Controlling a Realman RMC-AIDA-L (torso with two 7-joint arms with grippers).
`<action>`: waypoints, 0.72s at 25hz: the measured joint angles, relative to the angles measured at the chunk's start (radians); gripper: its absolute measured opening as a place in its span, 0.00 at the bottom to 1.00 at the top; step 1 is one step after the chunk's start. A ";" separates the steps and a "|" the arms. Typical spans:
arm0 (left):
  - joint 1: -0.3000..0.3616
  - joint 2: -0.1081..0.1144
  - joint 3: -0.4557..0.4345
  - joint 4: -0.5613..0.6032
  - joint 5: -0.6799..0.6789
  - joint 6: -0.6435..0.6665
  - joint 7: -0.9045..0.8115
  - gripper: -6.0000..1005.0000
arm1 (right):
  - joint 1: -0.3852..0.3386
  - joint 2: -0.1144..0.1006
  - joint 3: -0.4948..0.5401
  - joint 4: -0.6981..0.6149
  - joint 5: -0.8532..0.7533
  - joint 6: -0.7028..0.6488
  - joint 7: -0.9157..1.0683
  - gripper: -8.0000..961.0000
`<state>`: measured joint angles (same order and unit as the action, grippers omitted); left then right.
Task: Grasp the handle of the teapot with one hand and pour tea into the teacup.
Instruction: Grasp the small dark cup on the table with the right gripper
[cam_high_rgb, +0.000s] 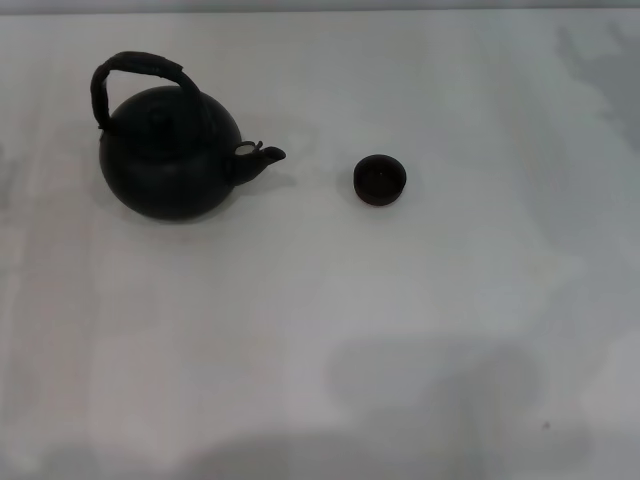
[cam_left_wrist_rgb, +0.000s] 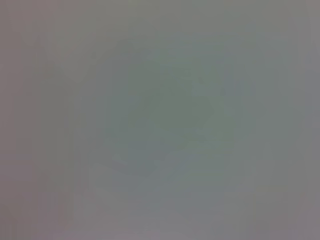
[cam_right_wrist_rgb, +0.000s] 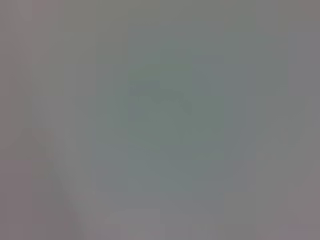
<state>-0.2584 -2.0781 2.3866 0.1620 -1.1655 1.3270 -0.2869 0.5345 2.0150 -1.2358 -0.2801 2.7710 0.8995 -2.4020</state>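
White table | head view only: teapot, teacup | claws unseen

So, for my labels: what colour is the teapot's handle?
Black, like the teapot; the handle shows best in the head view.

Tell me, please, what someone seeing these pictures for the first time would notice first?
The eye goes first to the large round black teapot on the robot's left of the pale table, its arched handle standing over the lid. Next comes the tiny dark teacup, standing apart on the side the spout points toward. Neither gripper appears in the head view, and both wrist views show nothing recognisable.
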 joint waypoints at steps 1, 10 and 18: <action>-0.002 0.001 0.001 -0.001 0.000 0.000 0.000 0.86 | 0.007 -0.002 -0.027 -0.005 -0.001 -0.004 0.015 0.88; -0.017 0.001 0.003 -0.007 0.002 -0.007 0.000 0.86 | 0.032 -0.042 -0.197 -0.269 -0.430 -0.109 0.385 0.88; -0.019 0.005 -0.004 -0.011 -0.002 -0.008 0.005 0.86 | 0.038 -0.033 -0.199 -0.616 -1.030 -0.063 0.776 0.88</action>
<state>-0.2775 -2.0734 2.3830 0.1514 -1.1672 1.3190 -0.2821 0.5723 1.9823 -1.4351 -0.8960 1.7414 0.8366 -1.6260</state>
